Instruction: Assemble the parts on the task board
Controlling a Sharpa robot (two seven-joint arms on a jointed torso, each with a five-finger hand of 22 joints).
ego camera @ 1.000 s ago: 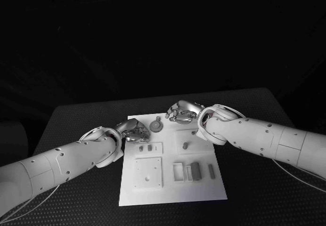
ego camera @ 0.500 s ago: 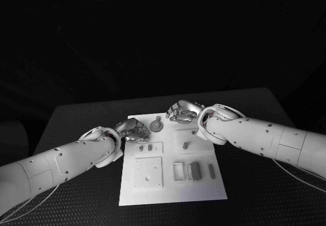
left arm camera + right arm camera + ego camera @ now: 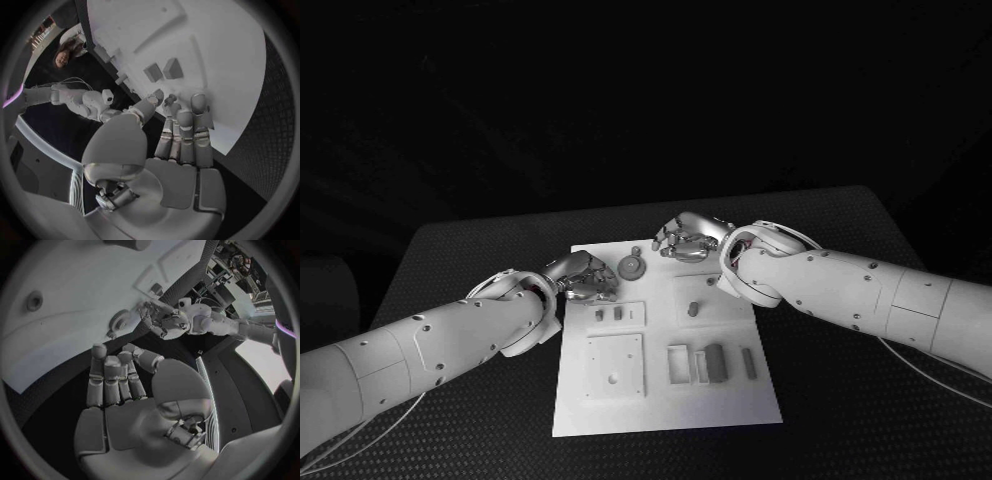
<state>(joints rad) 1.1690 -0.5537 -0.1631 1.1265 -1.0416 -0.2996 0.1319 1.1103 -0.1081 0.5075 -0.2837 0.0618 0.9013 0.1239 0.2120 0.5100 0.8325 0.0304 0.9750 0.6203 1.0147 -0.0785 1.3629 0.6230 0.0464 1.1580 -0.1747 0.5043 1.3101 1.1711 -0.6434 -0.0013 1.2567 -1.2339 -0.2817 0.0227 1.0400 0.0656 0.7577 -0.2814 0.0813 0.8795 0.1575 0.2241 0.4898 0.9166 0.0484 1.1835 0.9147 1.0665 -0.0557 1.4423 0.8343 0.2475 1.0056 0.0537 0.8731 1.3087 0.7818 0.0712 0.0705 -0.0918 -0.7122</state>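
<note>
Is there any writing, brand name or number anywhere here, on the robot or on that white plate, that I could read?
None that can be read.
Task board: plain white, with no lettering or numbers showing.
Parts: no marks to be seen.
Left hand and right hand: bare silver, no label or brand showing.
White arms: small dark dots, which are not letters.

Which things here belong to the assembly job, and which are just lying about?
Job:
task board
round part at its far end
small parts near its middle
left hand, at the board's left edge
right hand, at its far edge

Lying about:
black table
cables by the arms
</note>
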